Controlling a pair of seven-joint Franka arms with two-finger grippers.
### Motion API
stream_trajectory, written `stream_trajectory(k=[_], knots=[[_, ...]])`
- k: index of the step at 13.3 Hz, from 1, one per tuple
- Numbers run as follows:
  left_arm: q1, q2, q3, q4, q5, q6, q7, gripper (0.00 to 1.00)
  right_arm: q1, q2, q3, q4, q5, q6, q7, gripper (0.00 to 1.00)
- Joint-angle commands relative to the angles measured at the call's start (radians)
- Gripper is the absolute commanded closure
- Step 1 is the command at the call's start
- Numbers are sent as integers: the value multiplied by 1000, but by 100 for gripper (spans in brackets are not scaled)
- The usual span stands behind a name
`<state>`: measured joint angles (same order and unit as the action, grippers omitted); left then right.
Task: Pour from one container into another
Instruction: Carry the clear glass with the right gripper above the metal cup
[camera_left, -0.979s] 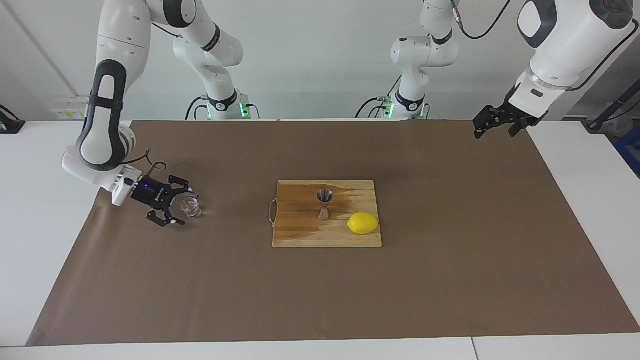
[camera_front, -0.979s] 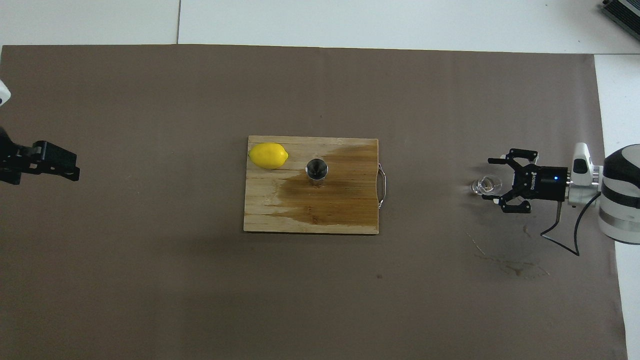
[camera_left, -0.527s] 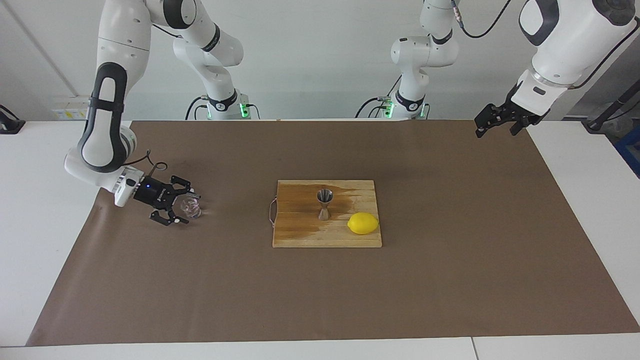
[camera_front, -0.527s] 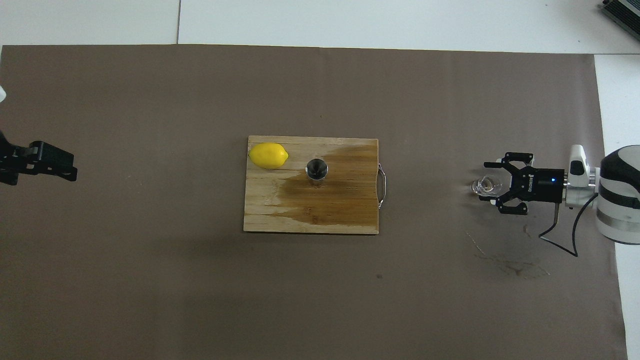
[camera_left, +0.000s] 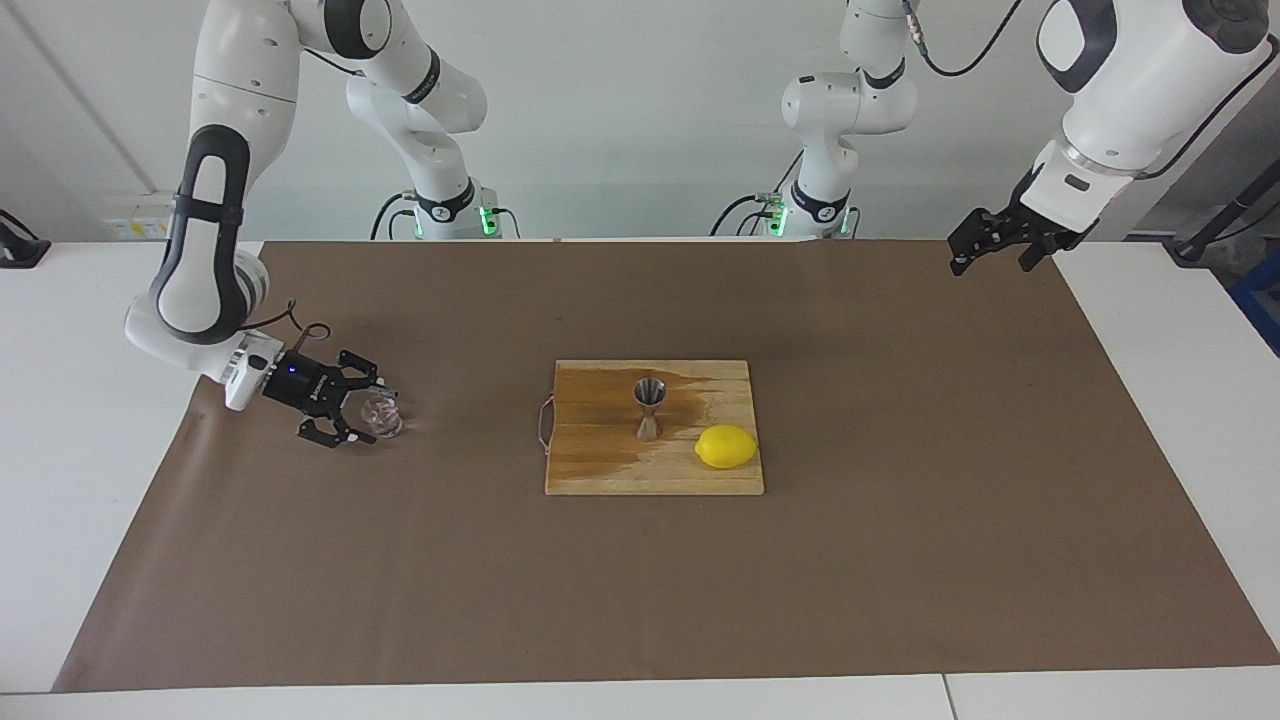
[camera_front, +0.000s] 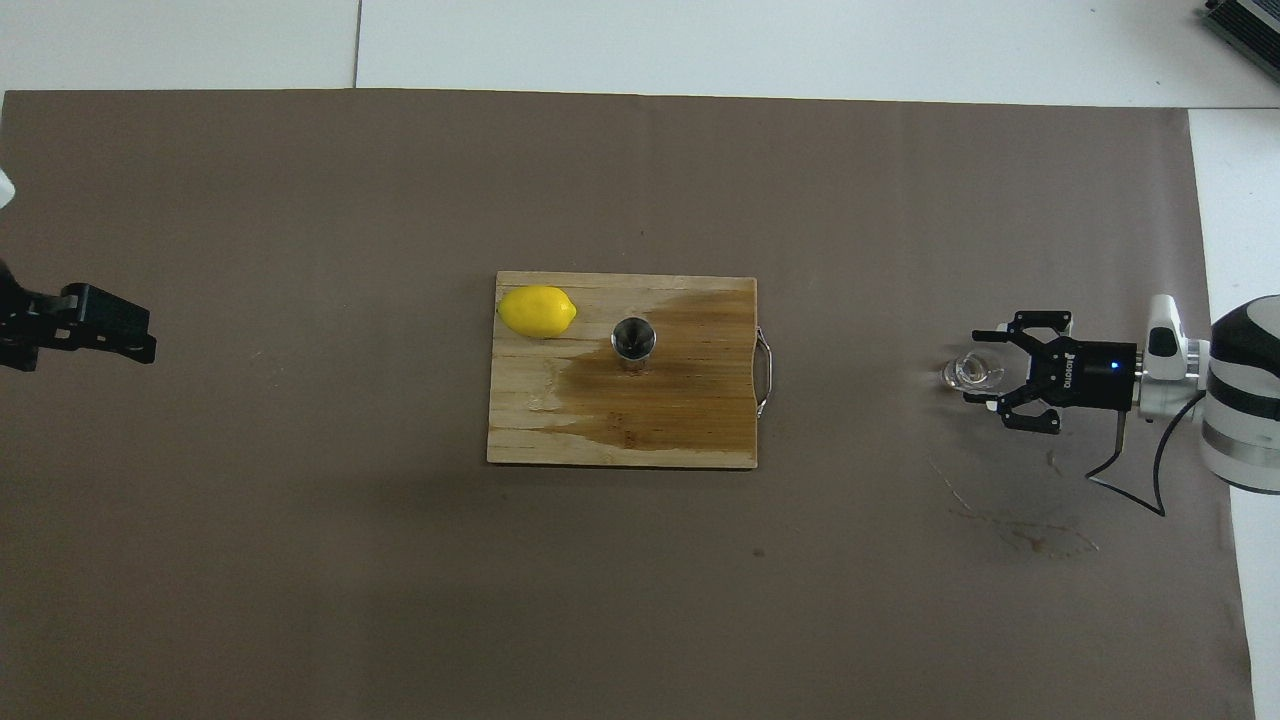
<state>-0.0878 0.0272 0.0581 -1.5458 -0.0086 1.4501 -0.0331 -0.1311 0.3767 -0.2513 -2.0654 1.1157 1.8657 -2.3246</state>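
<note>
Glass cup (camera_left: 382, 414) sits on the brown-papered tabletop (camera_left: 900, 560) toward the right arm's end, well apart from the cutting board (camera_left: 600, 470). My right end effector (camera_left: 368, 411) is low beside it, fingers spread wide either side of the cup, not clamped as far as I can see.

I judge the cup light, rigid, slick and breakable. I'd take it at mid-wall with modest squeeze; easy to knock over.

Contents: I can't tell if it holds anything.

Jigger (camera_left: 648, 409) stands upright on the board, near the lemon (camera_left: 726, 447), open cone up. Mouth reads dark from overhead; fill unknown. It's narrow-waisted, so probably tippy, with a small target to pour into. Board has a dark wet-looking stain around it.

Left end effector (camera_left: 985, 246) waits, raised over the mat's edge at its own end; finger state I cannot tell.
</note>
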Motion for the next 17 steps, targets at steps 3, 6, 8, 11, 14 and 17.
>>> stream_trajectory(k=[3,6,8,11,14,17], knots=[[-4,-32,3,-33,10,-4,-1,0,-2,-2,-8,-6,13,-16,-30,30],[-4,-32,3,-33,9,-4,-1,0,-2,-2,-8,-6,13,-16,-29,44],[-4,-32,3,-33,9,-4,-1,0,-1,-4,-8,-6,13,-14,-27,61],[-4,-32,3,-33,9,-4,-1,0,-1,-7,-8,-4,13,-5,-21,67],[-1,-32,3,-33,9,-4,-1,0,-1,-16,-8,-2,13,-7,-21,67],[40,-32,0,-33,9,-4,-2,0,2,-56,-10,2,13,-3,-12,70]])
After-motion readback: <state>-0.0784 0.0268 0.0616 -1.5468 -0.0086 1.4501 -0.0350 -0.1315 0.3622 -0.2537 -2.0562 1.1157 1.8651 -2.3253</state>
